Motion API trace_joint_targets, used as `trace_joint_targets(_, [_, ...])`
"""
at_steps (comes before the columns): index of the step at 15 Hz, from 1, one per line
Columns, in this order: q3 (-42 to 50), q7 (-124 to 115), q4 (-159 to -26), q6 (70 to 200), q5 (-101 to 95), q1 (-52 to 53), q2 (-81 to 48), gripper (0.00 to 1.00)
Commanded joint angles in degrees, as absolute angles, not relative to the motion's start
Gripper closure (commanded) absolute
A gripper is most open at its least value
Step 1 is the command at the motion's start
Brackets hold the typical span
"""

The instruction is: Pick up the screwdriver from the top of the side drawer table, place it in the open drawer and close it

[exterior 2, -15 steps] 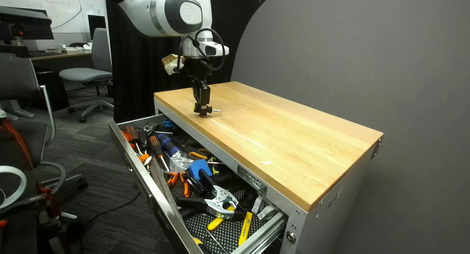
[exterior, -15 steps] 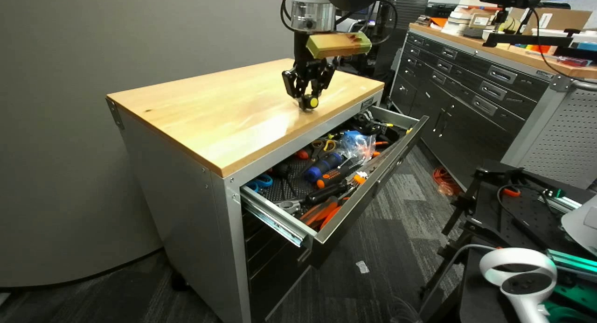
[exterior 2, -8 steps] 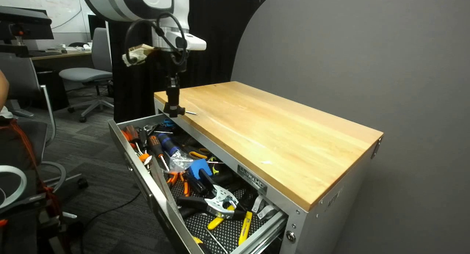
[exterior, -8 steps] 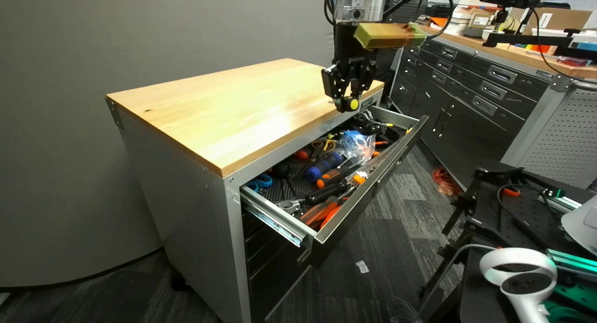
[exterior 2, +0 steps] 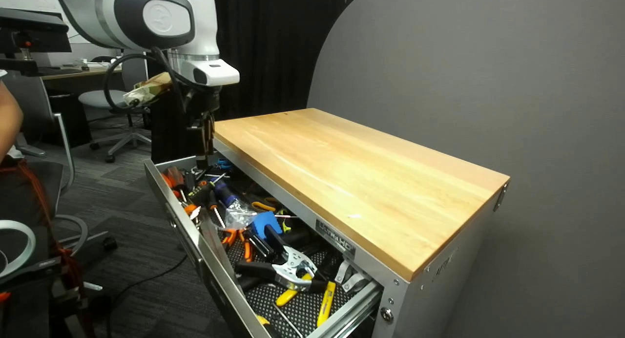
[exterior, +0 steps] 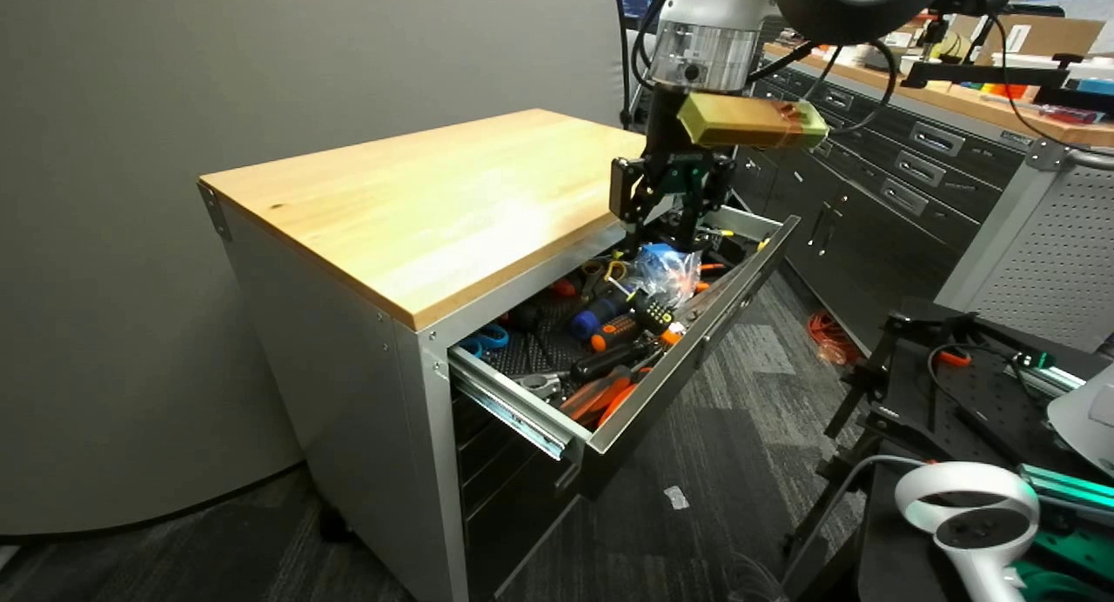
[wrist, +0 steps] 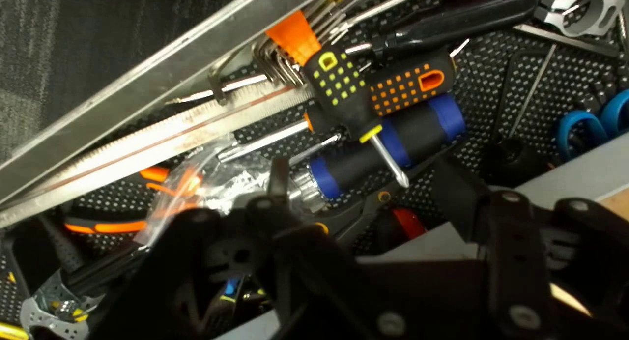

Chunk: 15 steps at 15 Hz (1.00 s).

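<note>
The screwdriver, stubby and black with yellow dots, lies on other tools in the open drawer; it shows in the wrist view [wrist: 339,87] and both exterior views [exterior: 653,313] [exterior 2: 201,192]. The grey metal drawer [exterior: 674,376] is pulled out at the top of the side drawer table [exterior: 435,202], under its wooden top. My gripper [exterior: 659,239] is open and empty over the drawer, with its fingers apart. It also hangs over the drawer in an exterior view [exterior 2: 201,163]. In the wrist view my gripper [wrist: 364,180] stands apart from the screwdriver, whose shaft tip points towards it.
The drawer holds many tools: a blue-banded driver [wrist: 417,128], an orange-dotted screwdriver [wrist: 400,89], a plastic bag [exterior: 666,271] and a spring clamp [exterior 2: 293,267]. The wooden edge runs close beside my gripper. A dark tool chest [exterior: 870,158] stands behind the arm.
My gripper has moved off the wooden top, out over the drawer, and opened. The screwdriver it held has left it and now lies among the tools in the drawer.
</note>
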<state>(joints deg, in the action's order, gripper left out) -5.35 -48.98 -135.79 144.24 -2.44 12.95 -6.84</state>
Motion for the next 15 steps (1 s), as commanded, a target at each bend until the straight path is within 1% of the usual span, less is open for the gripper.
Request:
trace_joint_targets(1, [-6.45, -45.62, -139.85, 141.05, 3.24, 11.42, -4.58, 0.0])
trace_joint_targets(4, [-5.83, -45.32, -141.98, 132.51, 4.83, 10.65, -3.91, 0.0])
trace_joint_targets(7, [-5.61, -45.76, -142.35, 125.57, 3.99, 9.93, -6.02, 0.0])
trace_joint_targets(8, [-5.54, -46.34, -142.89, 126.57, 3.26, 9.86, -6.89, 0.26])
trace_joint_targets(9, [-5.5, -48.98, -143.12, 128.55, 1.67, 10.3, -7.89, 0.26])
trace_joint_targets(10, [-5.57, -50.27, -143.46, 130.98, 1.24, 10.6, -8.81, 0.32])
trace_joint_targets(12, [-5.54, -52.91, -143.59, 134.99, 0.48, 11.17, -10.85, 0.5])
trace_joint_targets(14, [-5.52, -54.0, -143.31, 138.54, 0.72, 11.75, -13.1, 0.64])
trace_joint_targets(15, [-5.1, -56.29, -143.33, 141.45, -0.36, 12.5, -14.17, 0.73])
